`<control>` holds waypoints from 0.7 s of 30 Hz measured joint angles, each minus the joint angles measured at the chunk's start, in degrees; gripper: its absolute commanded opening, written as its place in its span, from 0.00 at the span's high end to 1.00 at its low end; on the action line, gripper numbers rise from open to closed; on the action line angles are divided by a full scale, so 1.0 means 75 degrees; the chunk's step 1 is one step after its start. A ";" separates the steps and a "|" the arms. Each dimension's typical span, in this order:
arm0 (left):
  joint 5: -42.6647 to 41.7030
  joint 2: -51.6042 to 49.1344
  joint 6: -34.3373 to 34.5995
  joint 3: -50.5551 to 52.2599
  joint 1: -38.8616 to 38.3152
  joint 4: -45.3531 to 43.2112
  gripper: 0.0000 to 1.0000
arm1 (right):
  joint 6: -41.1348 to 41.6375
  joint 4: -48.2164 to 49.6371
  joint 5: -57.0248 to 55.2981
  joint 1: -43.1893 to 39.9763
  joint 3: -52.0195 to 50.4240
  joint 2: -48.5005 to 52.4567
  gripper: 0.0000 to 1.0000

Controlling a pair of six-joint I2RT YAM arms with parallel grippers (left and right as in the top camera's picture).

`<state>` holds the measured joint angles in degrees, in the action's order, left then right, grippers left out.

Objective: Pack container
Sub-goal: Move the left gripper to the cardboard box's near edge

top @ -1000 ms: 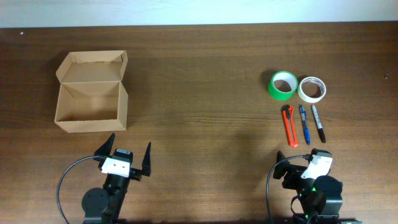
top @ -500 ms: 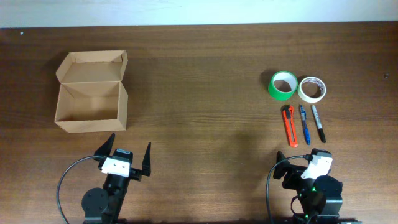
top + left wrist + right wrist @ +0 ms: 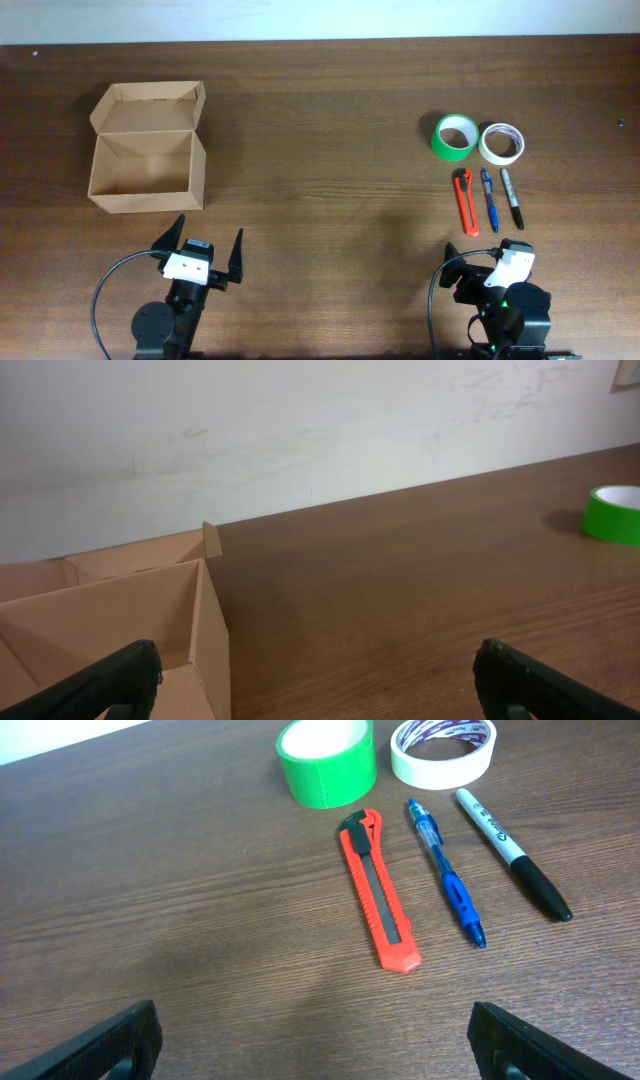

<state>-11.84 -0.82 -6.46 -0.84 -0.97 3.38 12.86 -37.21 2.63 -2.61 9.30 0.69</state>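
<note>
The container (image 3: 146, 166), a plain tan cardboard box, stands open with nothing in it at the left of the table, its lid (image 3: 148, 106) folded back. In the left wrist view its near corner (image 3: 205, 620) is just ahead on the left. My left gripper (image 3: 211, 226) (image 3: 318, 682) is open, near the front edge and short of the box. My right gripper (image 3: 480, 250) (image 3: 315, 1042) is open too, just in front of an orange box cutter (image 3: 466, 202) (image 3: 380, 890), a blue pen (image 3: 488, 200) (image 3: 445, 875) and a black marker (image 3: 511, 198) (image 3: 515, 855).
A green tape roll (image 3: 455, 136) (image 3: 327, 760) (image 3: 612, 513) and a white tape roll (image 3: 502, 143) (image 3: 443, 748) lie side by side behind the pens. The dark wooden table (image 3: 320, 150) ends at a pale wall at the back.
</note>
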 measured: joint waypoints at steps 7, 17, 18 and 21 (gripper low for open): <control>0.0003 0.0000 0.0000 0.0000 0.0000 -0.0003 0.00 | -0.0003 0.0000 0.0003 0.0000 0.0000 0.0000 0.00; -0.0213 0.0000 0.0012 0.0000 0.0000 -0.0026 0.00 | 0.0000 -0.0003 -0.0125 0.0000 0.0000 0.0000 0.01; -0.0245 0.0000 0.0041 0.0000 0.0000 -0.0026 0.00 | -0.0003 -0.0003 -0.0146 0.0000 0.0000 0.0000 0.01; -0.0312 0.0000 0.0286 -0.0003 0.0000 -0.0026 0.00 | 0.0000 0.0055 -0.0175 0.0000 0.0000 0.0000 0.01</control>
<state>-14.17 -0.82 -4.32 -0.86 -0.97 3.18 12.86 -36.80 1.32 -2.61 9.30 0.69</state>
